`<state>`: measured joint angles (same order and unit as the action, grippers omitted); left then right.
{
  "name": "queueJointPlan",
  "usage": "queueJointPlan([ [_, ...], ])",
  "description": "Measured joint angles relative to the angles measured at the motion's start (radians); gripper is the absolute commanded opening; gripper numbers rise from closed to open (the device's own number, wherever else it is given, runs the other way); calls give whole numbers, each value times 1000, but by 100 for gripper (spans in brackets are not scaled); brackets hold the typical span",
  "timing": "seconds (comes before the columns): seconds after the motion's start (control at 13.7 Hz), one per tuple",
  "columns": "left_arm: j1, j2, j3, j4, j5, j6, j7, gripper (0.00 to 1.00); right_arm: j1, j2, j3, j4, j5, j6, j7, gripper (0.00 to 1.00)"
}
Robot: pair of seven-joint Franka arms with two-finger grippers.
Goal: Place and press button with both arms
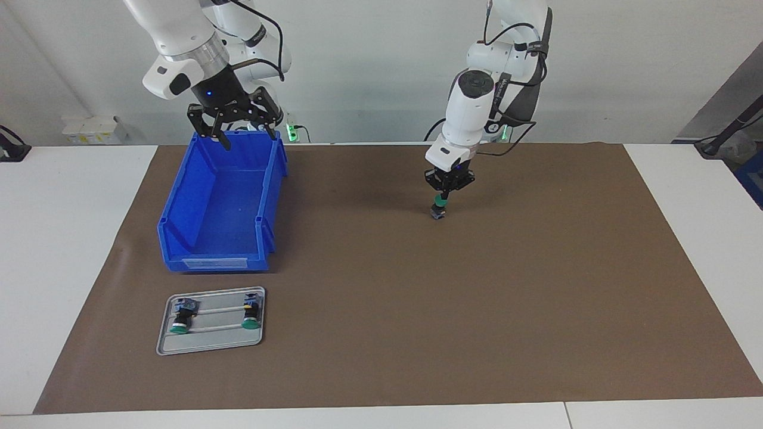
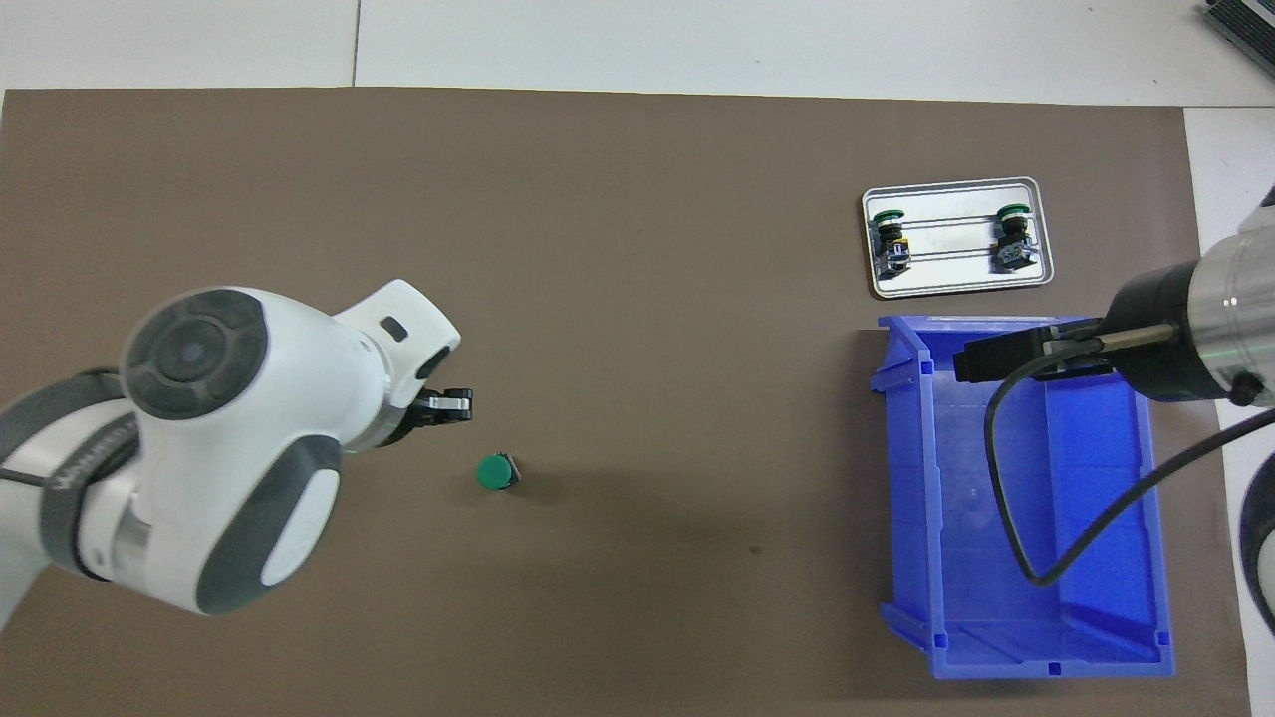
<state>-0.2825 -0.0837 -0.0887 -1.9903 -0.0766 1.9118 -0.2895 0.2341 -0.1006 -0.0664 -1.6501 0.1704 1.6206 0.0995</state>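
The button stands upright on the brown mat, green cap up, toward the left arm's end of the table. From overhead its round cap shows whole. My left gripper points straight down above and a little to one side of the cap, fingertips shut together with nothing between them; they do not touch the cap. Overhead, the left arm's white wrist hides most of the left gripper. My right gripper hangs open and empty over the blue bin's end farthest from the robots; overhead, the right gripper is over the bin.
The blue bin stands empty at the right arm's end. Farther from the robots lies a small metal tray holding two green-capped buttons on their sides.
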Motion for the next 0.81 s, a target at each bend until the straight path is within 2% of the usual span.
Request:
queueJointPlan([
  [0.15, 135, 3, 9, 97, -5, -119, 156, 4, 71, 22, 7, -6, 0, 62, 127, 100],
  [0.22, 197, 6, 12, 140, -5, -171, 221, 36, 120, 39, 11, -9, 0, 99, 196, 100],
  [0.44, 300, 19, 16, 263, 2, -304, 301, 97, 249, 80, 18, -19, -2, 184, 363, 100],
  [0.59, 300, 31, 4, 338, 51, -379, 303, 100, 341, 113, 19, -31, -23, 247, 485, 100],
  [0.81, 285, 49, -18, 402, 70, -414, 294, 100, 492, 234, 21, -41, -97, 406, 639, 100],
])
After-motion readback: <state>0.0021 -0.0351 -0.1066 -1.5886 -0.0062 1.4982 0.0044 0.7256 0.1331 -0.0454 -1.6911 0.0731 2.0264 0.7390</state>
